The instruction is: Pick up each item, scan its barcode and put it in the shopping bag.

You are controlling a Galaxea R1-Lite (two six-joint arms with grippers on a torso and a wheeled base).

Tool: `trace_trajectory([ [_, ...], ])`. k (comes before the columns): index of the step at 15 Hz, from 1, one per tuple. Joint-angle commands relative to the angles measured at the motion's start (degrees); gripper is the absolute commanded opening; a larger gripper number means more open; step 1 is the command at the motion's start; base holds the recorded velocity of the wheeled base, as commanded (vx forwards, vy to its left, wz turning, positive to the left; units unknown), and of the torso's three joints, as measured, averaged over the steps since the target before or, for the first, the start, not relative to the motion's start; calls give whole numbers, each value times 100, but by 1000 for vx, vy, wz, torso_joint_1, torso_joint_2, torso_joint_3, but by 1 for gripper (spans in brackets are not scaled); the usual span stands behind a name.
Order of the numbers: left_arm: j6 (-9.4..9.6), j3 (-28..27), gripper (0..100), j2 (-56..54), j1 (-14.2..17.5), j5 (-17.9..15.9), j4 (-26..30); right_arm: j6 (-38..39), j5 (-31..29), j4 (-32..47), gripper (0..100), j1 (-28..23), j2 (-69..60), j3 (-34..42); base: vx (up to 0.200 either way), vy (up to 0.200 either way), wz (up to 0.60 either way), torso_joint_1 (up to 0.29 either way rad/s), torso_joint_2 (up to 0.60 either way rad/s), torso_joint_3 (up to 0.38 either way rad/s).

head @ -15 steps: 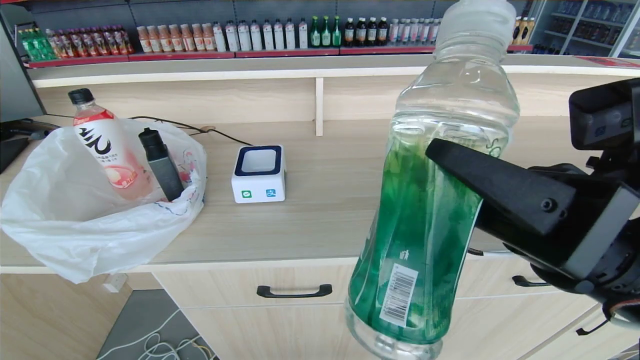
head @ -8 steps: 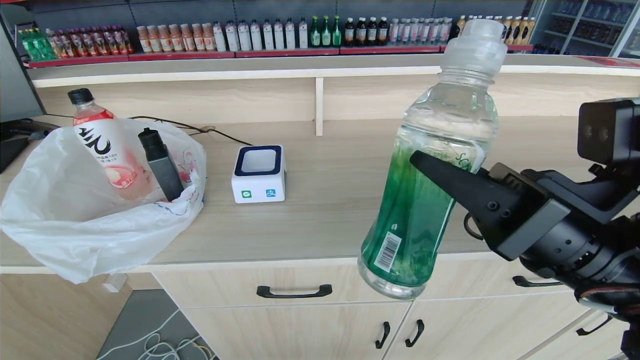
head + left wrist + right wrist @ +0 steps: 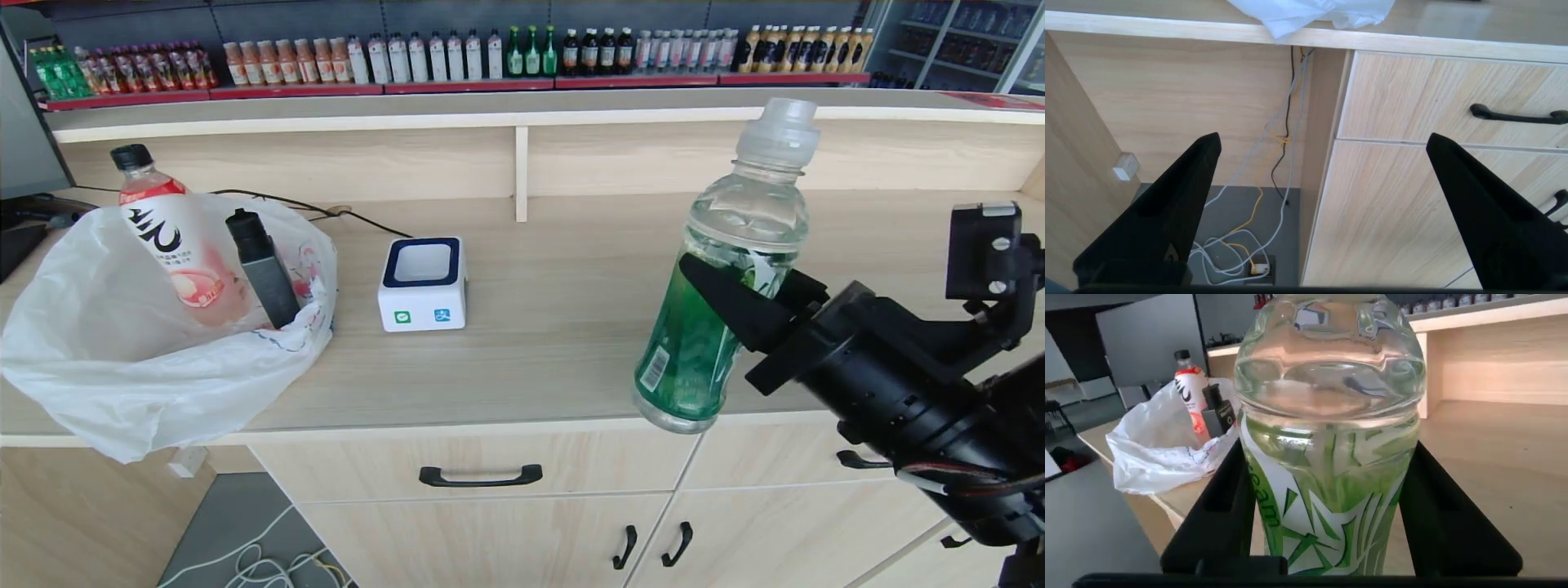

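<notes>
Right gripper (image 3: 717,287) clamped on a clear ribbed plastic bottle with a green leaf-print label and a translucent white cap (image 3: 694,351). One black wedge-shaped finger (image 3: 735,306) lies across the near side of the label; in the right wrist view the fingers flank the bottle (image 3: 1331,416) on both sides. Left gripper (image 3: 1323,143) is spread wide with nothing in it, below counter level and facing the cabinet fronts.

Bottle is in the air on the robot's right, its base over the front edge of the light wood-grain laminate counter (image 3: 539,327), well apart from the scanner. Long axis is near upright: cap up and leaning to the robot's right, base lower and to the left. The white barcode patch (image 3: 655,369) sits low on the label, facing the head camera.

Also on the counter:
- white cube-shaped scanner with a dark-blue-rimmed top window (image 3: 423,283), mid-counter
- thin crumpled white plastic shopping bag (image 3: 98,359) at the left end, sagging over the edge
- in the bag: a pink-and-white labelled bottle with a black cap (image 3: 175,245) and a dark grey capped bottle (image 3: 263,268), both leaning

Pale wood drawers with black bar handles (image 3: 480,475) below. Raised wooden ledge behind, then red-edged store shelves lined with drink bottles (image 3: 457,57).
</notes>
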Motion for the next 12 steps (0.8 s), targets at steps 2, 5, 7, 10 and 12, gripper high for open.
trace_trajectory([
  [2, -2, 0, 100, -1, 1, -6, 0, -69, -734, -9, 0, -14, 15, -164, 0, 0, 0, 0, 0, 0],
  [5, -2, 0, 100, -1, 1, 2, 0, -227, -787, -9, 0, -357, 120, -586, 0, 0, 0, 0, 0, 0],
  [7, -2, 0, 100, -1, 1, -6, 0, -447, -787, -9, 0, -585, 129, -648, 0, 0, 0, 0, 0, 0],
  [10, -2, 0, 100, -1, 1, -6, 0, -456, -778, -9, 0, -621, 138, -771, 0, 0, 0, 0, 0, 0],
  [12, -11, 0, 100, -1, 1, -6, 0, -456, -778, -9, 0, -621, 120, -902, 0, 0, 0, 0, 0, 0],
])
